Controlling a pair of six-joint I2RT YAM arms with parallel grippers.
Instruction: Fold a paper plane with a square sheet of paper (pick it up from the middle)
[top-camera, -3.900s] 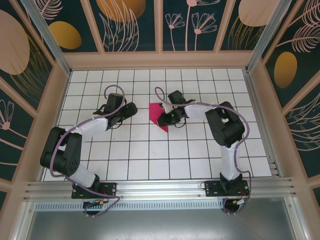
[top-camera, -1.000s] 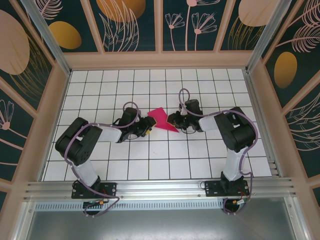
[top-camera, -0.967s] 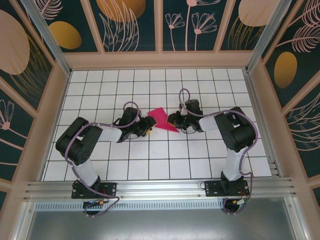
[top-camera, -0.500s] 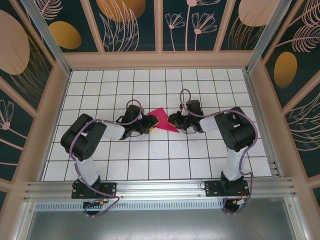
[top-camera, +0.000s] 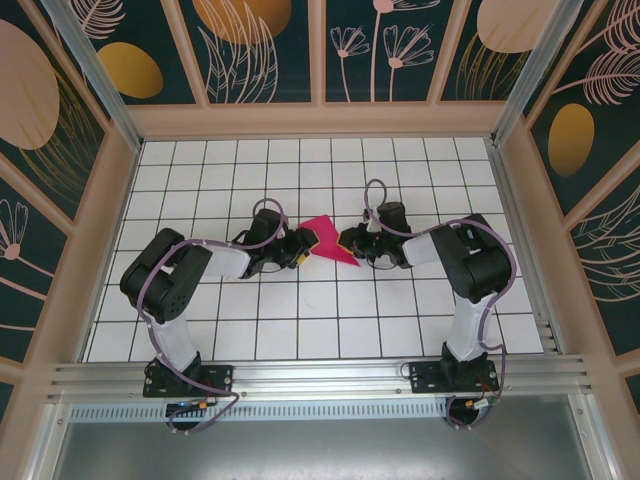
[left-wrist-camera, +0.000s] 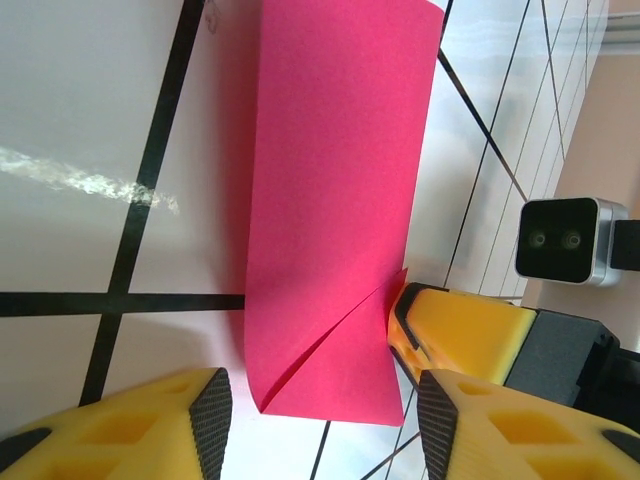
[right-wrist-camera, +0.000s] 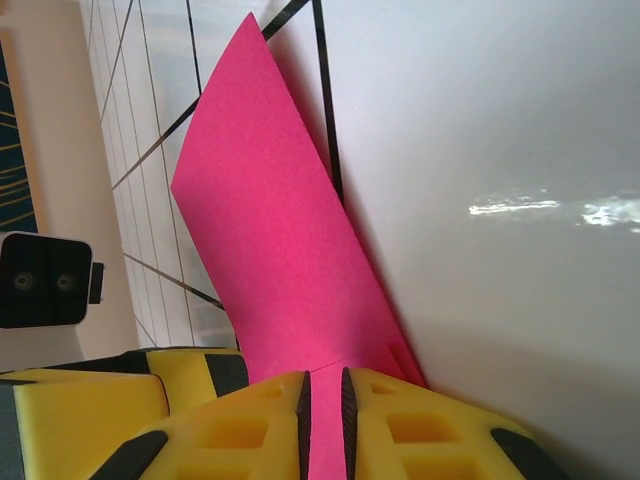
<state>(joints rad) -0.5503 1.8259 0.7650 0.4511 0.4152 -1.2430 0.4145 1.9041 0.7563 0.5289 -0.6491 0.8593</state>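
Noted the square sheet of paper (top-camera: 325, 240), partly folded with a diagonal flap at one end, lying on the gridded desk (top-camera: 300, 320) midway between the arms, with the right tool (top-camera: 345, 243) pinched narrow on one end and the left tool (top-camera: 298, 250) half wide astride the other, gripping nothing. Advised: hold the right pinch firm as anchor, then bring the left fingers (left-wrist-camera: 210, 420) squarely onto the flap and press along the crease without dragging the sheet. Found no brand, label or legible writing.
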